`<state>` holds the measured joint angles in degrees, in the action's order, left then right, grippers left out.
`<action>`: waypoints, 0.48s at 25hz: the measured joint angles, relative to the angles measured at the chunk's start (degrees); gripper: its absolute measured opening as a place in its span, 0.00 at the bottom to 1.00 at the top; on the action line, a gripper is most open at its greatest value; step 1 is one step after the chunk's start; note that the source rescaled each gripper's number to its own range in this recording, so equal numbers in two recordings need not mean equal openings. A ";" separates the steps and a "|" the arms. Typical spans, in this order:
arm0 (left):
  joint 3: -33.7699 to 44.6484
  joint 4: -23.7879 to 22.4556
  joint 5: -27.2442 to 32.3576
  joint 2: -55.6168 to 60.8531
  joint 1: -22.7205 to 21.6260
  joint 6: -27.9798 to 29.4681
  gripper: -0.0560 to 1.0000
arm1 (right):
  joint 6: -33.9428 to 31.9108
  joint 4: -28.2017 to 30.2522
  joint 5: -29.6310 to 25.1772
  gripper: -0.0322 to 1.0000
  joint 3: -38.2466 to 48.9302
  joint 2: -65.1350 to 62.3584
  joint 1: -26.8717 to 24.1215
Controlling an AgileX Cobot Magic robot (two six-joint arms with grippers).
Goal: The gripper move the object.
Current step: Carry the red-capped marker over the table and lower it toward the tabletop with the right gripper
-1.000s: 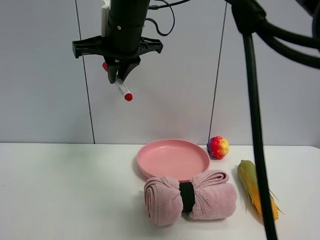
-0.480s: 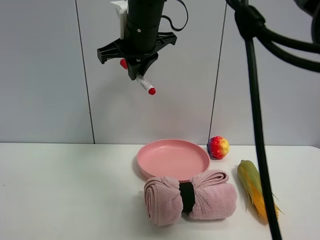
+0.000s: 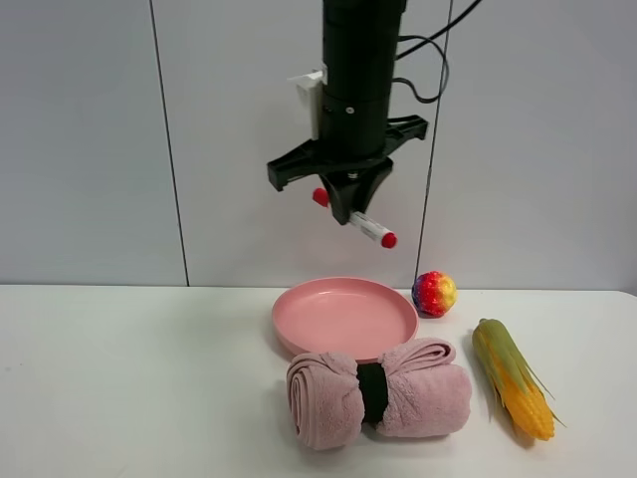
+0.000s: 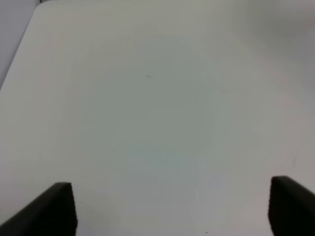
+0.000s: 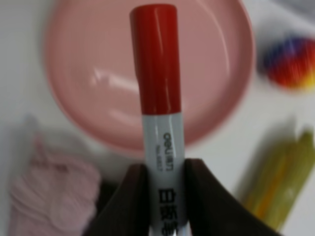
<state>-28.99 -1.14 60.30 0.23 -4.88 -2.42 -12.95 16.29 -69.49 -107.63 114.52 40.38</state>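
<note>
Since a second ago the black arm has swung from the upper left of the high view to its middle and come lower, carrying the marker with it.

From the high camera, the right gripper (image 3: 353, 204) hangs in the air above the pink plate (image 3: 338, 317), well clear of it. Its two fingers are clamped on the marker (image 3: 368, 228) near the middle of the barrel. The marker is tilted, with the red cap lower and toward the right of the view and the red end poking out behind the fingers on the other side. On the white table (image 3: 129, 378) the plate sits just behind a rolled pink towel (image 3: 423, 393) bound by a black band (image 3: 371, 391). A rainbow ball (image 3: 434, 294) lies beside the plate's right edge, and a corn cob (image 3: 513, 378) lies to the right of the towel.

Through the left wrist camera, the left gripper (image 4: 174, 209) is spread wide. Only its two black fingertips (image 4: 59, 209) show, far apart, with bare table (image 4: 147, 98) between them, and it holds nothing.

Through the right wrist camera, the right gripper (image 5: 165, 206) pinches the marker's (image 5: 160, 98) white printed barrel between two dark pads (image 5: 130, 201), both pressed against it. The red cap stands clear of the pads, seen against the blurred plate (image 5: 88, 59) below. The ball (image 5: 290, 61), corn cob (image 5: 280, 187) and towel (image 5: 49, 196) are blurred around it.
</note>
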 joint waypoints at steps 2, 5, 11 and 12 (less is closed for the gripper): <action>0.00 0.00 0.00 0.00 0.00 0.00 1.00 | -2.96 -1.09 0.05 0.03 5.89 -3.69 -1.68; 0.00 0.00 0.00 0.00 0.00 0.00 1.00 | -6.21 -2.33 0.48 0.03 14.78 -8.65 -4.35; 0.00 0.00 0.00 0.00 0.00 0.00 1.00 | -14.51 -3.05 11.44 0.03 30.23 -16.20 -10.94; 0.00 0.00 0.00 0.00 0.00 0.00 1.00 | -15.56 -2.75 13.84 0.03 32.29 -16.70 -12.09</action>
<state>-28.99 -1.14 60.30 0.23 -4.88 -2.42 -28.51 13.54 -55.64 -75.34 97.82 28.29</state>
